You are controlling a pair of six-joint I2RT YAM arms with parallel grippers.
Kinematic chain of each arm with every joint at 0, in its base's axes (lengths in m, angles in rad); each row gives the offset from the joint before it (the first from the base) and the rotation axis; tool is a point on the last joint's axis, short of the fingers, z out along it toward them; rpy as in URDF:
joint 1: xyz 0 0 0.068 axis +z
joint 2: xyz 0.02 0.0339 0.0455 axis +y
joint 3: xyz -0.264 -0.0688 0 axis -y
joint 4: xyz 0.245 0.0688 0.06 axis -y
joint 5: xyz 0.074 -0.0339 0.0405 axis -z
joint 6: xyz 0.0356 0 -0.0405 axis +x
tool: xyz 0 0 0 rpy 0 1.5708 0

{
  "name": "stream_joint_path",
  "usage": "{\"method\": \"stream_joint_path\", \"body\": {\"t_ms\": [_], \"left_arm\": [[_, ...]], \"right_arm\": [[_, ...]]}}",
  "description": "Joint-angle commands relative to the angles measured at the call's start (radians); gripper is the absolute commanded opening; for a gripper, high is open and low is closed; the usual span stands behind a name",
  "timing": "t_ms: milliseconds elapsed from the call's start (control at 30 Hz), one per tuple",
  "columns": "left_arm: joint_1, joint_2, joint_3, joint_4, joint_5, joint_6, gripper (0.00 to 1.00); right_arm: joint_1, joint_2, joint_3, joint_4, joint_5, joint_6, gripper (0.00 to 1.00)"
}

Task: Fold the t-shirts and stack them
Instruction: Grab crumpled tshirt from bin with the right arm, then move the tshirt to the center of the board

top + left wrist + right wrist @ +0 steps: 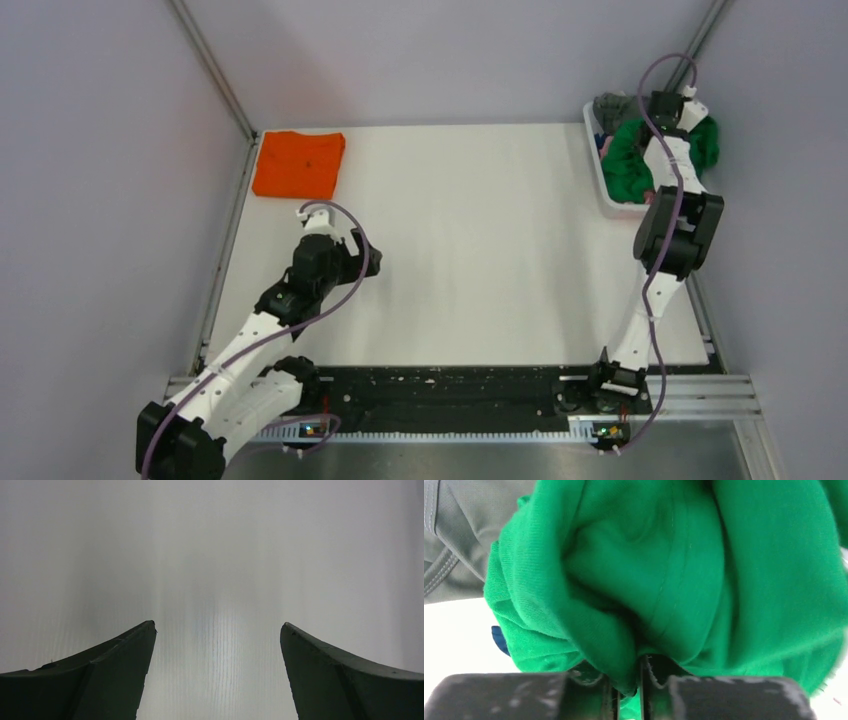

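Right wrist: my right fingers [626, 680] nearly shut, pinching 1 green tee [674, 570], bunched, no clear long axis; 1 grey tee [454, 540] upper-left of them. My left fingers [217, 625] wide open, empty; 1 folded orange tee [299, 163] beyond.

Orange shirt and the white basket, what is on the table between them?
Nothing. In the top view, only bare white table lies between the orange shirt and the basket.

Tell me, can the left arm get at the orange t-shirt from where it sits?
Probably yes: the left tool is open, close to the orange t-shirt, with only bare table between them.
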Motion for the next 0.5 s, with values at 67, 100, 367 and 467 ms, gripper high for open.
{"method": "stream_joint_path", "body": {"t_ms": [67,100,367,467], "left_arm": [[0.000,-0.013,0.013,0.021,-0.015,-0.007,0.99],[0.001,-0.015,0.014,0.021,-0.012,-0.007,0.99],[0.000,-0.045,0.008,0.022,0.002,-0.010,0.99],[0.000,-0.070,0.000,0.024,-0.019,-0.018,0.99]], "right_arm": [[-0.018,-0.027,0.211,0.011,-0.186,-0.098,0.00],[-0.015,-0.060,0.226,0.018,-0.220,-0.118,0.00],[0.119,-0.391,0.207,0.020,-0.452,-0.233,0.00],[0.206,-0.494,0.183,0.034,-0.633,-0.191,0.00]]}}
